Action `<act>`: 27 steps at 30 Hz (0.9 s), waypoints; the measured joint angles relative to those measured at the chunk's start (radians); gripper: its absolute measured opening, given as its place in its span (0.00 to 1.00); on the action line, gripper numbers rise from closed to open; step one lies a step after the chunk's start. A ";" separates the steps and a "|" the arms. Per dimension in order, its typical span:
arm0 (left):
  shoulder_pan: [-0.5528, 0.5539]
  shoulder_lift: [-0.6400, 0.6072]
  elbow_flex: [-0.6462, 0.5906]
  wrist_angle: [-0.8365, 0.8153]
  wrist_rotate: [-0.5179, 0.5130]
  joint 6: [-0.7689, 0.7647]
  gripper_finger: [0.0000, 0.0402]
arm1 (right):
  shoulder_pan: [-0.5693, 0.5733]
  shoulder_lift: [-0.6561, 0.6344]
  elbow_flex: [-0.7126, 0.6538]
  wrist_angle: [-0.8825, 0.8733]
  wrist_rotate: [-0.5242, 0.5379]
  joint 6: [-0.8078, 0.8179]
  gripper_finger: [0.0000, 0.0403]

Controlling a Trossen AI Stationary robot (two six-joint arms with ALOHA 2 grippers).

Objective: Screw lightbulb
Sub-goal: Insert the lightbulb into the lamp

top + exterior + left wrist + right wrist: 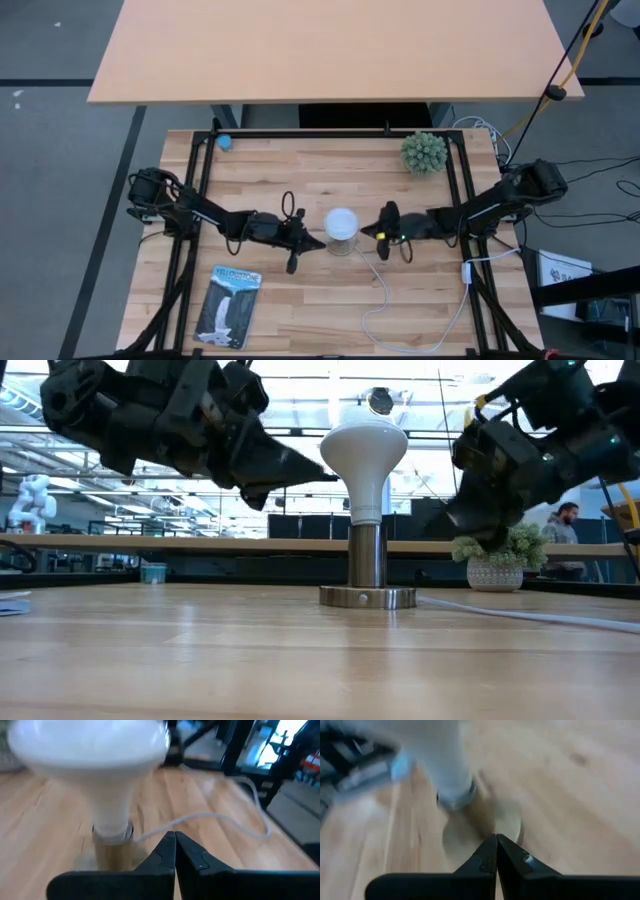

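Note:
The white frosted lightbulb stands upright with its screw end in the round metal socket base, which sits on the wooden table at mid-table. My left gripper is shut and empty, with its tips just left of the bulb, at about the height of the dome's underside. My right gripper is shut and empty, just right of the bulb. Its tips point down toward the base. Neither gripper visibly touches the bulb.
A white cord runs from the base toward the near right of the table. A spiky green plant in a white pot stands at the far right. A small blue object lies at the far left and a printed package at the near left.

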 joint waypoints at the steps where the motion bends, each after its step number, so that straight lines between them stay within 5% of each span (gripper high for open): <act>1: 0.000 0.016 0.000 0.030 0.000 0.000 0.00 | -0.014 0.000 -0.014 0.062 -0.009 -0.017 0.00; 7: 0.026 0.148 0.023 0.145 0.039 -0.031 0.00 | -0.068 0.000 -0.005 0.120 -0.077 -0.081 0.00; 18: 0.092 0.155 0.045 0.115 0.086 -0.029 0.00 | -0.060 0.000 0.046 0.100 -0.045 -0.126 0.00; 27: 0.133 0.154 0.045 0.125 0.101 -0.027 0.00 | -0.060 0.002 0.150 -0.139 0.003 -0.155 0.00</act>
